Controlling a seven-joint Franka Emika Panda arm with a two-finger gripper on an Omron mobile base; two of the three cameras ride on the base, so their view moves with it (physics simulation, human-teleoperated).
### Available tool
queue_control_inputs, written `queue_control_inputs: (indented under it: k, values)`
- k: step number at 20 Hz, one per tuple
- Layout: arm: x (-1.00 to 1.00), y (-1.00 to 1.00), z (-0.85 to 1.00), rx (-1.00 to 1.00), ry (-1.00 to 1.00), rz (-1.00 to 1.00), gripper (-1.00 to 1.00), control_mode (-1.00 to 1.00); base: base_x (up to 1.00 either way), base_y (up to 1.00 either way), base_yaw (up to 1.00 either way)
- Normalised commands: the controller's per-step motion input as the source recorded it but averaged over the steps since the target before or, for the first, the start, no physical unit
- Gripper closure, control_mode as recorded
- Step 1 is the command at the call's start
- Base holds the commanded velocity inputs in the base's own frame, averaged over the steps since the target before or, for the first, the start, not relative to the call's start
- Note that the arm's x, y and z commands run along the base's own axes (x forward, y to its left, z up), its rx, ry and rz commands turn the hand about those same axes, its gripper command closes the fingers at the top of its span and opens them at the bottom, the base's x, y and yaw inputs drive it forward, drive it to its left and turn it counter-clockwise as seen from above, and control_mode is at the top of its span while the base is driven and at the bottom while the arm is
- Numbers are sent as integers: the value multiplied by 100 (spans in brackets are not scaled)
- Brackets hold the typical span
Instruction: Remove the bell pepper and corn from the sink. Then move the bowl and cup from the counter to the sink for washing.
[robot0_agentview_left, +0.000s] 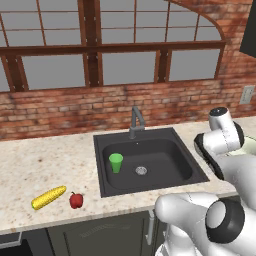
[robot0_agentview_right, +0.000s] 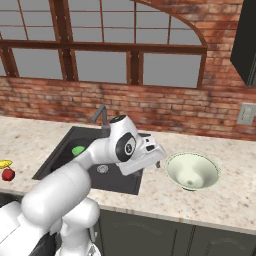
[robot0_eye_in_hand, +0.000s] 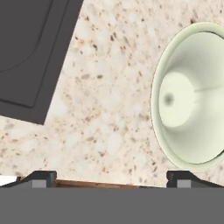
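1. Dark cabinets (robot0_agentview_left: 100, 232) run along the near edge below a beige speckled counter (robot0_agentview_left: 40, 165).
2. On the counter left of the sink, near the front edge, lie the yellow corn (robot0_agentview_left: 48, 197) and, just beside it on the right, the small red bell pepper (robot0_agentview_left: 76, 200); the two are close but apart.
3. The dark sink (robot0_agentview_left: 185, 170) is set into the middle of the counter; the green cup (robot0_agentview_left: 116, 162) stands upright in its left part, with the silver drain (robot0_agentview_left: 141, 170) to its right.
4. The white arm's gripper (robot0_agentview_right: 155, 155) hangs above the counter between the sink's right rim and the pale bowl (robot0_agentview_right: 192, 171), its jaws spread wide and holding nothing. The bowl sits upright on the counter right of the sink.
5. A grey faucet (robot0_agentview_left: 135, 121) rises at the sink's far edge.
6. Farthest back, a red brick wall (robot0_agentview_left: 60, 110) carries a wide window (robot0_agentview_left: 100, 40) framed in dark wood.
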Motion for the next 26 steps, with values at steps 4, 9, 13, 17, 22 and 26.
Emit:
queue_control_inputs:
  k: [4, 9, 13, 17, 22, 26]
  values:
    - [15, -25, -8, -3, 0, -4, -100, -100, 0, 0, 0]
    - [15, -22, -10, -3, 0, -2, -100, -100, 0, 0, 0]
    - [16, -19, -12, -3, 0, 0, -100, -100, 0, 0, 0]
    - [18, -17, -15, -1, 0, 0, -100, -100, 0, 0, 0]
    - [18, -12, -17, 0, 0, 0, -100, -100, 0, 0, 0]
    - [17, -6, -18, 0, 0, 0, -100, -100, 0, 0, 0]
